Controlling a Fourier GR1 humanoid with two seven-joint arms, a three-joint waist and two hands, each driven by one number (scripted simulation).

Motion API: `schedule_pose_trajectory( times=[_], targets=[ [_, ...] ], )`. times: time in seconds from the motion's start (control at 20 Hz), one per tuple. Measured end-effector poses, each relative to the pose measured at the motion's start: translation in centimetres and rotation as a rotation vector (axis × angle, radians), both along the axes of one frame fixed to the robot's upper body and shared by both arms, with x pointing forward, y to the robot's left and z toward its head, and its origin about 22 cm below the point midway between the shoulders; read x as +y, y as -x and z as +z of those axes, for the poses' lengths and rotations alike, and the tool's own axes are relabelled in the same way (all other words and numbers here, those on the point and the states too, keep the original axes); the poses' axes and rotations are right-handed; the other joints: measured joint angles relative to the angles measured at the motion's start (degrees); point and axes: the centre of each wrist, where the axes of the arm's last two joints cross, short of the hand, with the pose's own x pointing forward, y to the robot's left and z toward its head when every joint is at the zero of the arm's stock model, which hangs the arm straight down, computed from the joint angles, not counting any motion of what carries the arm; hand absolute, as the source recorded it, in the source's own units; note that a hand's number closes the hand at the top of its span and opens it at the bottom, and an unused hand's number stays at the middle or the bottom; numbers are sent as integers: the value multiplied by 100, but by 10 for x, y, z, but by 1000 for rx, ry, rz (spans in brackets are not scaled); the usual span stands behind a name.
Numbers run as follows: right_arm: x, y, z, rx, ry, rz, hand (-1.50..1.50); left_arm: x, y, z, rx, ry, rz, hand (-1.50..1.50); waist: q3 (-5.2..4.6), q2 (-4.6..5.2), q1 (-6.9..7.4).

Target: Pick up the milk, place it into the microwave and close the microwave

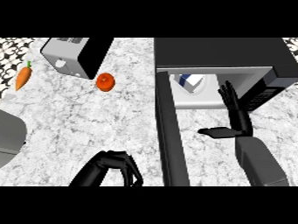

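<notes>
Head view shows the white milk carton with a blue mark already inside the cavity of the black box-shaped microwave, which stands at the far right corner of the pale marbled desk. Picking up and placing therefore look done.

The right robot hand is released: its fingers are straight and point into the opening, its thumb is spread, and it holds nothing. It sits just outside the cavity, apart from the carton.

What is left is closing. The long black microwave door is wide open, swung out from the cavity's left side toward the desk's near edge. The right robot hand is on the door's inner side, so it would likely have to clear the opening before the door can swing.

The left robot hand hangs by the near edge on the door's outer side, fingers curled on nothing, well placed to push.
</notes>
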Motion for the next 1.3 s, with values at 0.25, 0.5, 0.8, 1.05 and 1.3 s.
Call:
schedule_pose_trajectory(
  times=[0.25,0.5,0.8,1.05,1.3],
  targets=[
    [-18,24,-6,0,11,10,-150,-26,-7,-15,22,-90,-74,150,-1,-5,-110],
    [-40,53,-2,-17,23,6,-150,-47,-17,-31,54,-138,-159,150,-9,-2,-182],
    [-68,94,19,-47,11,-9,-150,-78,-16,-50,87,-147,-247,150,-13,15,-224],
    [-81,121,45,-78,6,-28,-150,-110,-9,-61,73,-198,-310,150,-13,38,-253],
    [-101,134,78,-103,-28,8,-150,-131,-10,-61,52,-211,-265,150,-14,65,-322]
  ],
)
